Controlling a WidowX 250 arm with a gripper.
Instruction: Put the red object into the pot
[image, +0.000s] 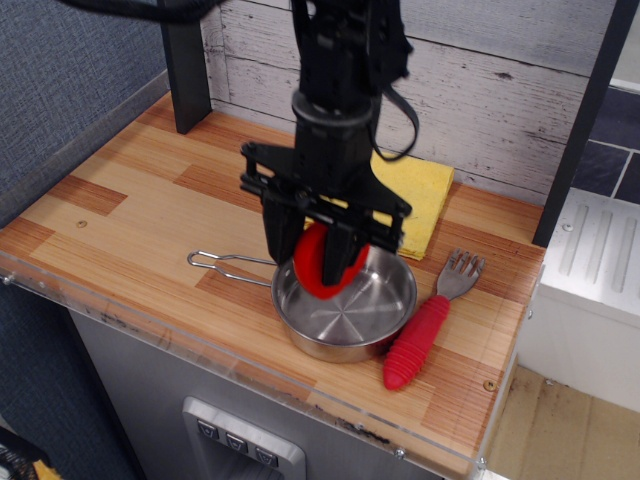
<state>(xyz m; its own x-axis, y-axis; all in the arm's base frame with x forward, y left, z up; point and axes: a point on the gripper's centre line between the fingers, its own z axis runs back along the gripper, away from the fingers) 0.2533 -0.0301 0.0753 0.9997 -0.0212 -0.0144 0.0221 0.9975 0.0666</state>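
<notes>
My claw (326, 262) grips the red object (328, 264) just above the pot (385, 325) on the counter (120, 230): carried over, release not yet done

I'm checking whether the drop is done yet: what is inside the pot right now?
The pot shows only bare steel on its visible floor. The red object hangs over its left-rear rim, clamped in the gripper, not lying inside. Both cover a slice of the interior near that rim.
</notes>
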